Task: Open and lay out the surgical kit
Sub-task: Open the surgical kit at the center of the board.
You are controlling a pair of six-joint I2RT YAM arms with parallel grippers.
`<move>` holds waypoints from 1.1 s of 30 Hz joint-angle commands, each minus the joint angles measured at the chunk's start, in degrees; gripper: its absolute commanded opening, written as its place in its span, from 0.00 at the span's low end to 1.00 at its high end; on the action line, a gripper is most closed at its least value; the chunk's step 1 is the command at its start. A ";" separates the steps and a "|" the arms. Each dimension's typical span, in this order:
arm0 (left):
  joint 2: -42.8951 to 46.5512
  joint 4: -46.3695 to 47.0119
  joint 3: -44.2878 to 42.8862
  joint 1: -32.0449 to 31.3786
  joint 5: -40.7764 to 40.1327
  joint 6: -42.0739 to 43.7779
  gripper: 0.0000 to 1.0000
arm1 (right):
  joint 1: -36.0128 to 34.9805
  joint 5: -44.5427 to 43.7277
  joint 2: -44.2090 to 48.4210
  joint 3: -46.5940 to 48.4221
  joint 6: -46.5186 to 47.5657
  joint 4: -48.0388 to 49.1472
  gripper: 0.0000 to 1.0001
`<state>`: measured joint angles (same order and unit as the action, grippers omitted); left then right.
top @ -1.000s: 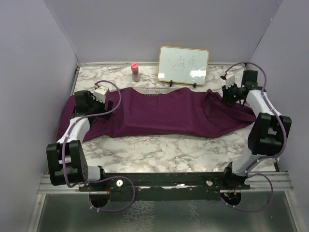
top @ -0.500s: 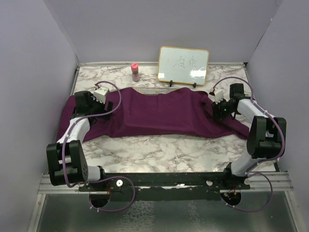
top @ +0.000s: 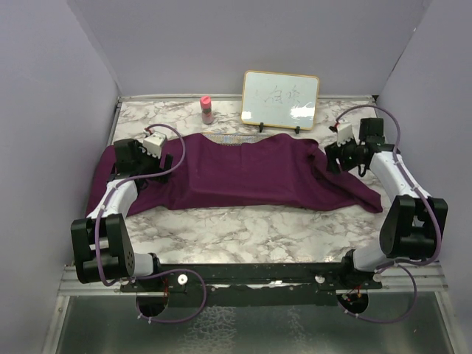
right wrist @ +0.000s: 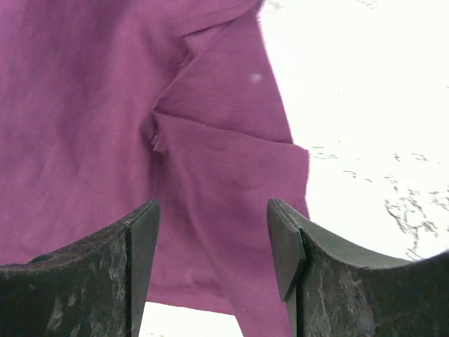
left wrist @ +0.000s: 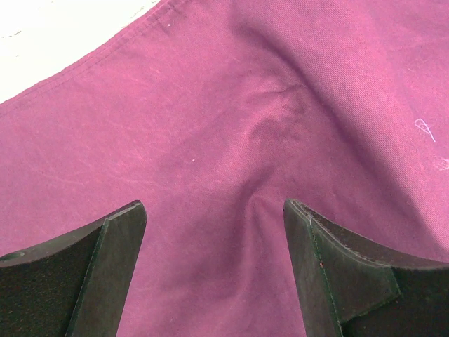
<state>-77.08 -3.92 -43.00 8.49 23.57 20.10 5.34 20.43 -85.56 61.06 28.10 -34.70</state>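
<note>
Under the left gripper (left wrist: 214,206) and right gripper (right wrist: 212,203) lies the purple wrap (top: 243,173).

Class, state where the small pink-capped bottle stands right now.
In the top view, the bottle stands far back, left of centre, just left of the whiteboard and just beyond the purple cloth.

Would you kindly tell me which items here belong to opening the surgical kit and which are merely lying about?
Belongs to the job: purple cloth wrap; left gripper and right gripper, both open over it.
Just lying about: framed whiteboard; pink-capped bottle.
</note>
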 commanded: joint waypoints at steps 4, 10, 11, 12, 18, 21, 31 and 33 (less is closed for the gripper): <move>1.66 1.03 0.55 -0.41 -0.11 0.75 0.82 | 4.07 -5.26 -5.96 7.58 -7.34 4.68 0.63; 1.93 1.05 0.53 -0.41 -0.03 0.78 0.82 | 6.49 -1.89 -15.63 12.75 -8.06 1.70 0.64; 2.00 1.09 0.47 -0.47 -0.10 0.75 0.82 | 6.87 -1.12 -17.03 13.24 -7.99 1.17 0.64; 2.01 1.09 0.51 -0.47 -0.10 0.75 0.82 | 7.21 -0.15 -18.14 13.73 -7.91 0.58 0.65; 1.80 1.10 0.47 -0.41 -0.19 0.94 0.82 | 8.09 2.16 -22.72 13.99 -7.45 -0.80 0.66; 1.66 1.05 0.46 -0.43 -0.14 0.92 0.82 | 8.26 2.62 -24.47 14.03 -7.02 -1.06 0.66; 1.63 1.03 0.38 -0.41 -0.29 0.91 0.82 | 9.74 6.93 -25.10 15.44 -6.04 -2.40 0.44; 1.53 1.07 0.38 -0.47 -0.32 0.91 0.82 | 9.84 6.89 -24.56 15.94 -5.51 -2.66 0.39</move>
<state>-76.79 -3.92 -42.94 8.23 23.55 20.32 14.31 24.95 -110.63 74.81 21.30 -36.49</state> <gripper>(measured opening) 0.824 0.444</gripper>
